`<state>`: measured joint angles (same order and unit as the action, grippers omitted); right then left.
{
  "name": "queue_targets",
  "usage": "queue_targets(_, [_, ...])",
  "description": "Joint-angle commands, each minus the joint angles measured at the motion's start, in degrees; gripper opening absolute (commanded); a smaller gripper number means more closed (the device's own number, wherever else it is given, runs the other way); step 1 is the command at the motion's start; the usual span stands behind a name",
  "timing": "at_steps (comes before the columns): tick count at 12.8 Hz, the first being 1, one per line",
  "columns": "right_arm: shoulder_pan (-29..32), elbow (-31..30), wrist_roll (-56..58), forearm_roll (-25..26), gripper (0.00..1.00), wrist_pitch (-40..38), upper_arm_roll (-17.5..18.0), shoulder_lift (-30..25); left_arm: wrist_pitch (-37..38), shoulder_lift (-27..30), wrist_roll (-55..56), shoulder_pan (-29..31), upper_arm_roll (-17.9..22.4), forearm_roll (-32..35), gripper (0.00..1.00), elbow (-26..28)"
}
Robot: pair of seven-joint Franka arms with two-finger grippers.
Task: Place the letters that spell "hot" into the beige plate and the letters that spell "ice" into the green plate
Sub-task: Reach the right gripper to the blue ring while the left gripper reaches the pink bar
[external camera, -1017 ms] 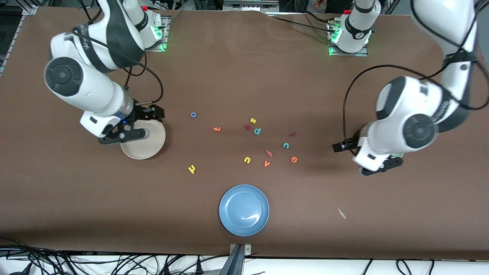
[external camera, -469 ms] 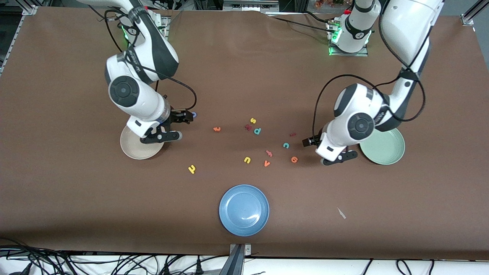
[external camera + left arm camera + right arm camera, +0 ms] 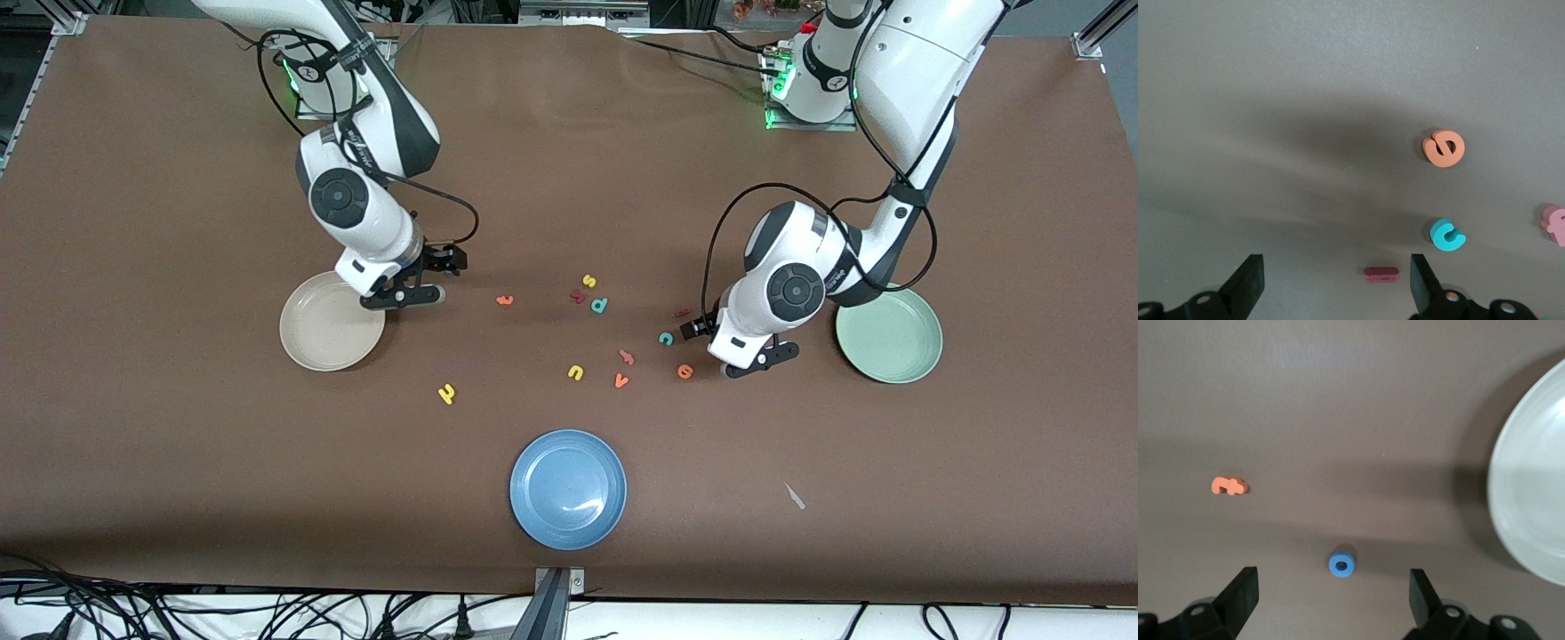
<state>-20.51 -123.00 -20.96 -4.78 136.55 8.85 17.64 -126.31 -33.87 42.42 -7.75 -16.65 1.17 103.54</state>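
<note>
My right gripper [image 3: 432, 277] hangs open just past the beige plate [image 3: 311, 333] [image 3: 1531, 507]. The blue "o" [image 3: 1341, 564] lies on the table between its fingers [image 3: 1333, 590], and the arm hides it in the front view. The orange "t" [image 3: 505, 300] [image 3: 1229, 486] lies toward the middle, and the yellow "h" [image 3: 446, 393] lies nearer the camera. My left gripper [image 3: 717, 343] [image 3: 1337, 283] is open and low beside the green plate [image 3: 889, 333]. The dark red "i" [image 3: 682, 313] [image 3: 1381, 275] lies between its fingers. The teal "c" [image 3: 665, 338] [image 3: 1447, 235] and the orange "e" [image 3: 685, 372] [image 3: 1443, 148] are close by. Both plates hold nothing.
A blue plate [image 3: 569, 489] sits near the front edge. Other loose letters lie mid-table: yellow "s" [image 3: 589, 281], teal "p" [image 3: 600, 305], yellow "u" [image 3: 575, 372], orange "v" [image 3: 621, 380] and a pink one [image 3: 626, 357]. A white scrap [image 3: 794, 496] lies toward the left arm's end.
Both arms swung in toward the middle and dropped lower. The right gripper left the beige plate for the blue "o". The left gripper left the green plate for the "i".
</note>
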Motion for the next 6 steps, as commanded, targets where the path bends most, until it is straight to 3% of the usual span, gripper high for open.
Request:
queue_targets(1, [0.5,-6.1,-1.7,-0.3,1.00,4.9,0.8,-2.4,-0.5,0.4,-4.7,-2.2,0.6,-0.9,0.90,0.5])
queue_targets(3, [0.5,-8.7,-4.2,-0.3,1.00,8.4,2.0,-2.3,-1.6,-0.8,-4.5,-3.6,0.7,-0.9,0.88,0.1])
queue_targets(6, [0.3,-8.9,-6.0,-0.1,1.00,11.6,3.0,-0.1,-3.5,-0.8,-5.6,-4.3,0.7,0.1,0.72,0.6])
